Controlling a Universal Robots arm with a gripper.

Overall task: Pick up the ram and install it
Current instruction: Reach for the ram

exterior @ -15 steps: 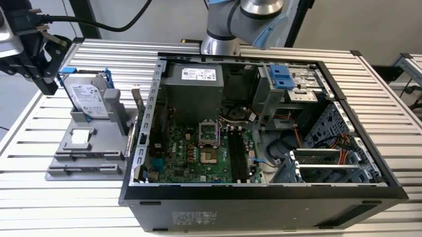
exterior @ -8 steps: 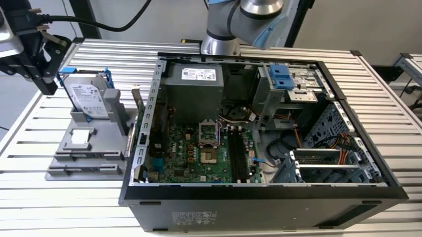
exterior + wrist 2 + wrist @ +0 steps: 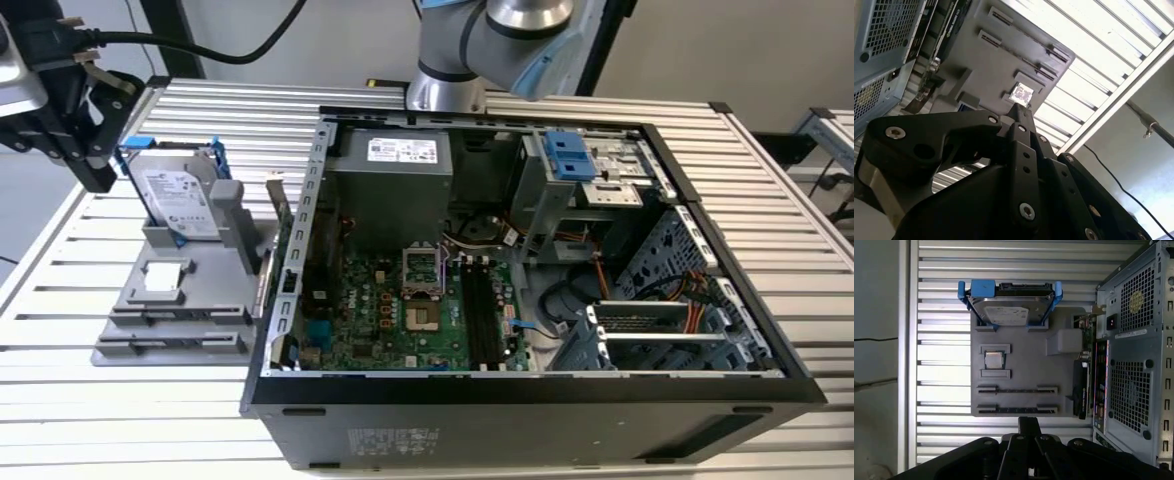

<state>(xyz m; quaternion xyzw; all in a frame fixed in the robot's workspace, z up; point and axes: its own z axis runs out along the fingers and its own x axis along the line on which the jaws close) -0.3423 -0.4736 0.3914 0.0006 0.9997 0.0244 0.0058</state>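
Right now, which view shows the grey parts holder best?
The first wrist view: the grey holder shows nearly whole, from above. The exterior view shows it aslant; the second wrist view, partly, behind the gripper.

Slatted aluminium table (image 3: 134, 420), seemingly grey wall (image 3: 747, 50).

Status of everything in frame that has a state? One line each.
pincer: shut, hovering clear of the gray holder
computer case: on its side, side panel off
hard drive: standing on edge in the holder
processor chip: lying flat in its holder recess
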